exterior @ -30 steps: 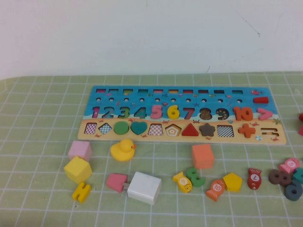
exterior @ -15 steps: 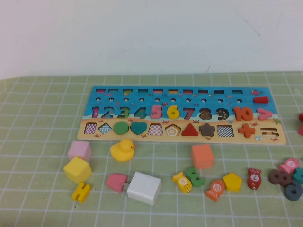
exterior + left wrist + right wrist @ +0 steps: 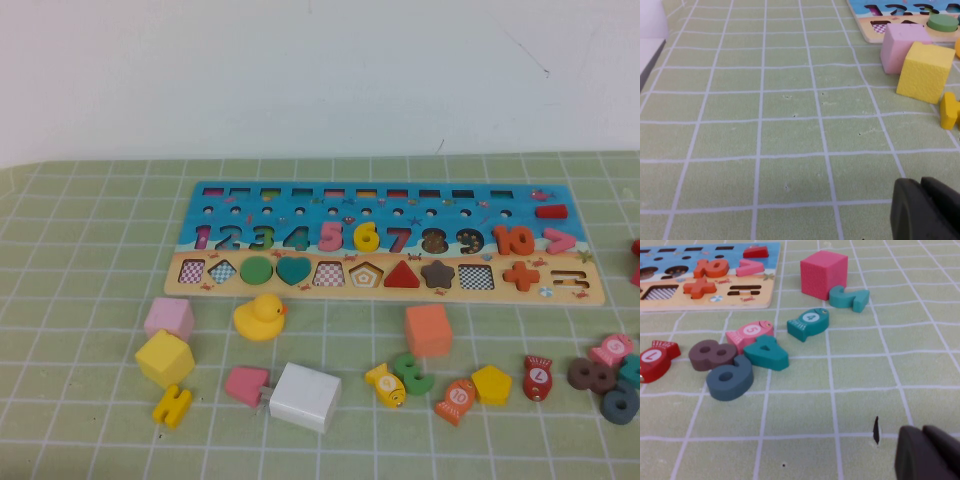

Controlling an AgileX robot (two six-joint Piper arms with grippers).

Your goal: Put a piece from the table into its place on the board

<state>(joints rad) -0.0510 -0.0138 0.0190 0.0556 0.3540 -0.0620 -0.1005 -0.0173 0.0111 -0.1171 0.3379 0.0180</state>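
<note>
- At about twelve o'clock from the middle of the table, in the high view, we see the board (image 3: 320, 292) lying flat on the green checked mat (image 3: 80, 250), its long side running from nine to three o'clock.
- We find the yellow 6 (image 3: 366, 237) seated in the board's row of numerals, between the pink 5 (image 3: 331, 236) at its nine o'clock and the red 7 (image 3: 398, 240) at its three o'clock.
- We count loose toys on the mat at six o'clock from the board: a yellow duck (image 3: 260, 317), an orange block (image 3: 428, 329), a white block (image 3: 305, 396), a pink block (image 3: 168, 318) and a yellow block (image 3: 164, 357) touching it.
- We also see a yellow H-shaped piece (image 3: 172, 405) just at six o'clock from the yellow block, and a yellow fish (image 3: 386, 385) touching a green numeral (image 3: 412, 372).
- We see neither arm in the high view.
- We catch only a dark corner of the left gripper (image 3: 922, 200) in its wrist view, low over bare mat and well apart from the pink and yellow blocks; we cannot tell the state of this claw.
- We catch the same dark corner of the right gripper (image 3: 925, 450) in its wrist view, over the mat near a grey numeral (image 3: 730, 380), a teal 4 (image 3: 766, 352) and a teal fish (image 3: 808, 323); we cannot tell the state of this claw either.
</note>
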